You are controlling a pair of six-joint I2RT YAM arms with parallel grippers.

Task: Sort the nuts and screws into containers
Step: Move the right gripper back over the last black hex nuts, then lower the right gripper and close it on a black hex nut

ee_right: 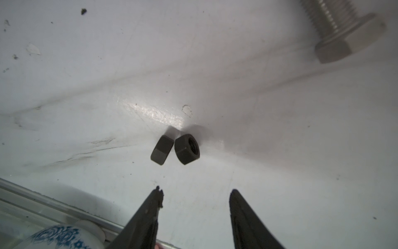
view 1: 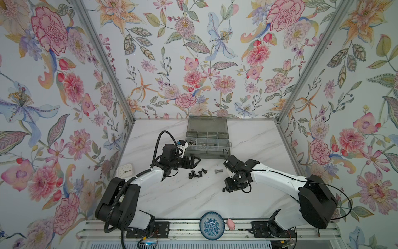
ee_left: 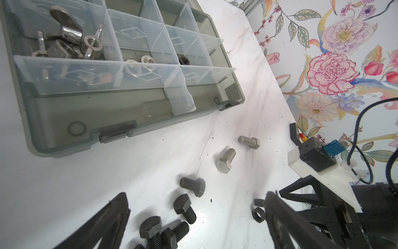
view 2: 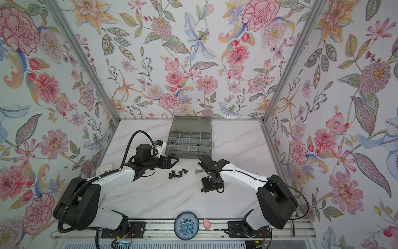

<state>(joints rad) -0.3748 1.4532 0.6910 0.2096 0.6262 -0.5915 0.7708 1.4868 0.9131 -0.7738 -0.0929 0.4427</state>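
The grey organizer box [view 1: 206, 140] stands open at the back of the table; its containers [ee_left: 137, 36] hold silver wing nuts [ee_left: 69, 38], a silver round nut [ee_left: 147, 59] and a black nut [ee_left: 184, 60]. Several black screws [view 1: 197, 173] [ee_left: 185, 208] lie in front of it, under my open, empty left gripper [ee_left: 196, 194] [view 1: 197, 161]. Two silver screws [ee_left: 226, 160] [ee_left: 249, 142] lie to their right. Two black hex nuts [ee_right: 162, 151] [ee_right: 187, 148] sit side by side on the table just ahead of my right gripper [ee_right: 196, 190] [view 1: 229, 187], whose jaws stand apart with nothing between them.
A blue-and-white bowl [view 1: 212, 225] and a small pink toy [view 1: 231, 224] sit on the front rail. A white clock [view 1: 126, 170] lies by the left wall. The box's lid leans back against the rear wall. Floral walls close in the table on three sides.
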